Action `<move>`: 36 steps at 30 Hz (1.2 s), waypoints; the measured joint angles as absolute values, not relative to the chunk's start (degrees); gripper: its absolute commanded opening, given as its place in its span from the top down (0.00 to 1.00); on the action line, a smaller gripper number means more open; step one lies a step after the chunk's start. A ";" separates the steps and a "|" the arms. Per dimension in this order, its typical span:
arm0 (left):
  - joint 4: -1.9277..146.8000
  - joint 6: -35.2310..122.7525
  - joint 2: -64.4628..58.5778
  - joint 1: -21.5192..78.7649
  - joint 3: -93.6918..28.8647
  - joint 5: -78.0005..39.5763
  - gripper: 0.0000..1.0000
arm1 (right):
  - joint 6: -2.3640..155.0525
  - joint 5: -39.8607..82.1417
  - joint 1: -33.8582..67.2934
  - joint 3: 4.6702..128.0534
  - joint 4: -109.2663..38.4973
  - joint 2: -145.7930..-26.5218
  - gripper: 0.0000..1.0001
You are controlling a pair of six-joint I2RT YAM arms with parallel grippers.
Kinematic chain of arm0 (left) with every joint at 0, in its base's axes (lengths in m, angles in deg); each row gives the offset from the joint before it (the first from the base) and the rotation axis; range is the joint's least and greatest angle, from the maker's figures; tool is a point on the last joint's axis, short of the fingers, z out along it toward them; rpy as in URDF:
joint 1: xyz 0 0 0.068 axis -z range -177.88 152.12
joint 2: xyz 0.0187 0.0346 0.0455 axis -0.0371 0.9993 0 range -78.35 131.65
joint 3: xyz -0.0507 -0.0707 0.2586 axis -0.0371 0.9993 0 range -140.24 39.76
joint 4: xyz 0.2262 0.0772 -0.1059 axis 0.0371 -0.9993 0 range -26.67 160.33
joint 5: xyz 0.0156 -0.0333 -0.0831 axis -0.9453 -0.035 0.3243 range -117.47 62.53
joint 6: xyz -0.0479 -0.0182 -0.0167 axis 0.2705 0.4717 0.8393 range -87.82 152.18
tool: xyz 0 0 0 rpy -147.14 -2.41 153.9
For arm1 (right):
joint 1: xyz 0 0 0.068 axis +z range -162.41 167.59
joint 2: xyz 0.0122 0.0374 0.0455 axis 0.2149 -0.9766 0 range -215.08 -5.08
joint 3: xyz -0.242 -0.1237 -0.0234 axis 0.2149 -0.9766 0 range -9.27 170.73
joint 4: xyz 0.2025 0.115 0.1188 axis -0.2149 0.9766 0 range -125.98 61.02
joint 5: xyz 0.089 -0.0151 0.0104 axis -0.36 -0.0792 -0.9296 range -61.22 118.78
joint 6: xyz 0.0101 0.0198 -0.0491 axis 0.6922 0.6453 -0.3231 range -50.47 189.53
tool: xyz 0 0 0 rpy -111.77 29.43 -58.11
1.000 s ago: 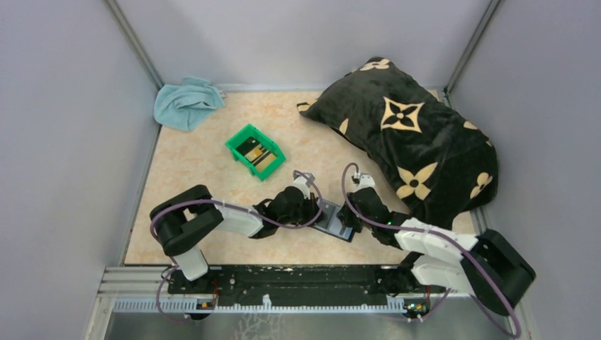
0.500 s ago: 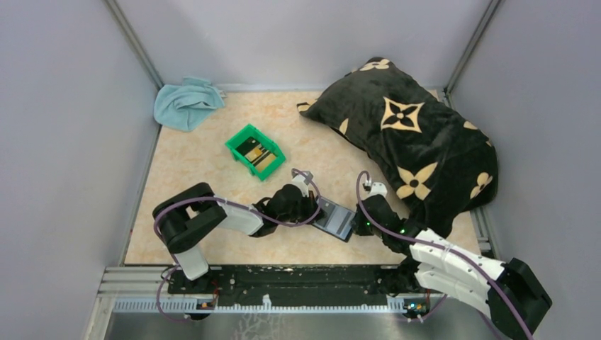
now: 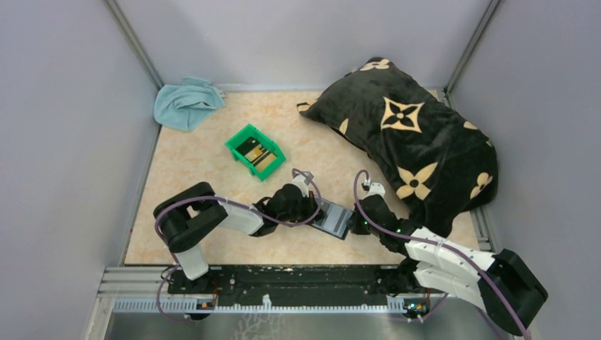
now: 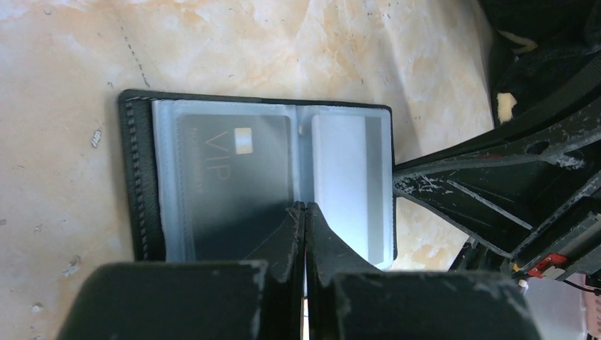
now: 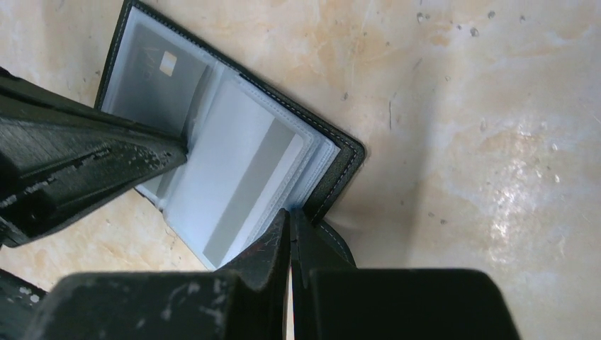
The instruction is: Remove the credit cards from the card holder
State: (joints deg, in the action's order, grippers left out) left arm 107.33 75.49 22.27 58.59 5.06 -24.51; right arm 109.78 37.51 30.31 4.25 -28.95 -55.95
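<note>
The table top [image 3: 184, 184] is pale stone with orange swirls, and grey walls stand round it. Near the front edge lies the flat black folding card holder [image 3: 333, 218]. It is open, with its clear plastic pockets facing up. A dark card [image 4: 234, 173] with a small gold chip sits in the left pocket. A pale grey-white card [image 4: 339, 177] with a grey stripe sits in the right one.

The left gripper [image 4: 305, 209] has its jaws shut tight with nothing between them. Its tips press on the middle fold (like a finger keeping a book open). The right gripper [image 5: 290, 216] is closed and empty too, with its tips at the outer edge of the right pocket.

Some cards [image 3: 256, 152] lie in the small green plastic bin [image 3: 234, 145], well apart from the holder, so the job looks part done. The step in hand seems to be getting the pale card out. For that, the right jaws would need to open a little, pinch the card's edge and slide it out. The left gripper would hold the holder down.
</note>
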 measured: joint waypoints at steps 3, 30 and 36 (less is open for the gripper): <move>107.35 76.17 22.49 58.57 5.12 -24.07 1.00 | 109.56 36.16 28.61 4.55 -32.47 -59.16 1.00; 108.88 79.18 22.03 58.26 7.24 -23.77 0.99 | 102.48 32.03 21.81 10.37 -27.01 -58.20 1.00; 108.66 79.14 22.03 58.26 7.11 -23.53 0.99 | 102.52 29.80 21.81 10.37 -27.90 -59.49 1.00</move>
State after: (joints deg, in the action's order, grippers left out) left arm 108.66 79.14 22.03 58.26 7.11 -23.53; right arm 102.52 29.80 21.81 10.37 -27.90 -59.49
